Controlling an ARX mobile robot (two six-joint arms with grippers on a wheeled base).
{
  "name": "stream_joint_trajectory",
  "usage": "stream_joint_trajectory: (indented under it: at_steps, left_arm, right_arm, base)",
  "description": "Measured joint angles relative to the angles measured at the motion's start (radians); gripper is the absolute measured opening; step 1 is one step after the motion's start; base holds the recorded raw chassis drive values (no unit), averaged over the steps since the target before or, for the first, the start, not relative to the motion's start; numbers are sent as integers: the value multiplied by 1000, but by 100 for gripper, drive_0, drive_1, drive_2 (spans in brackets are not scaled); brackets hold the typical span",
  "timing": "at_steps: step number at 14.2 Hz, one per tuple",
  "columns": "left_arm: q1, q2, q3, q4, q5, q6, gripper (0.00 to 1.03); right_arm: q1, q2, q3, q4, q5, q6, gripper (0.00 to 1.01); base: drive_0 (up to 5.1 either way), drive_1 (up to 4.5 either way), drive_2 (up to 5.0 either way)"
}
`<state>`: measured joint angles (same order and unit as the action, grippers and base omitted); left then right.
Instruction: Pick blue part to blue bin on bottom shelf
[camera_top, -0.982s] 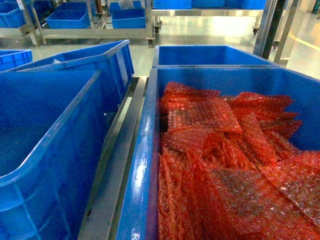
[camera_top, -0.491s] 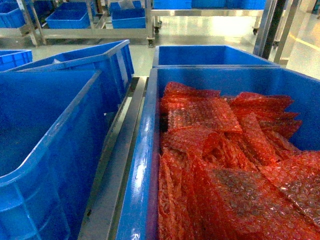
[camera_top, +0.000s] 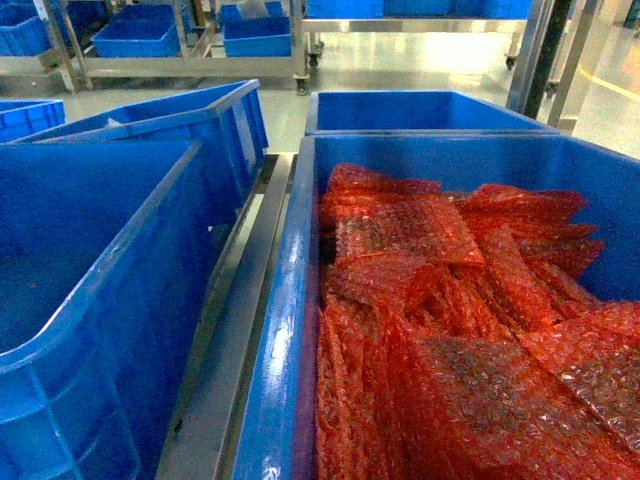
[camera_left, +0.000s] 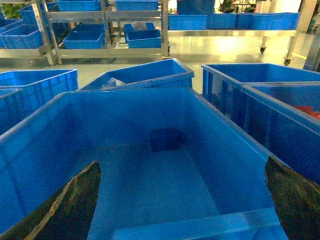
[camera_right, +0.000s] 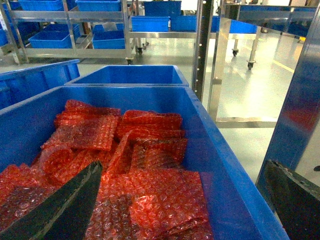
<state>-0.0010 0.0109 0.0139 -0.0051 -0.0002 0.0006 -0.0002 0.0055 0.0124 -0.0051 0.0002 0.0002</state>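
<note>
A small dark blue part (camera_left: 166, 139) lies on the floor of a large blue bin (camera_left: 45, 150), against its far wall. My left gripper (camera_left: 181, 161) hovers open above this bin's near end, its dark fingers (camera_left: 75, 200) wide apart and empty. My right gripper (camera_right: 182, 163) is open too, over the right side of a blue bin (camera_right: 220, 165) filled with red bubble wrap (camera_right: 150, 195). Neither gripper shows in the head view. Far steel racks (camera_left: 107, 47) carry blue bins (camera_left: 142, 37) on low levels; I cannot tell which is the bottom shelf.
A steel strip (camera_top: 235, 340) runs between the left bin (camera_top: 100, 300) and the bubble-wrap bin (camera_top: 285, 330). More blue bins (camera_top: 420, 108) stand behind both. A tilted bin (camera_left: 145, 75) sits beyond the left one. A steel post (camera_right: 202, 45) rises on the right.
</note>
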Motion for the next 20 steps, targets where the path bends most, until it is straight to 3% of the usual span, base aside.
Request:
stream_joint_trajectory:
  at_steps: [20]
  left_arm:
    - [0, 0, 0, 0, 0, 0, 98]
  right_arm:
    - [0, 0, 0, 0, 0, 0, 98]
  base:
    - [0, 0, 0]
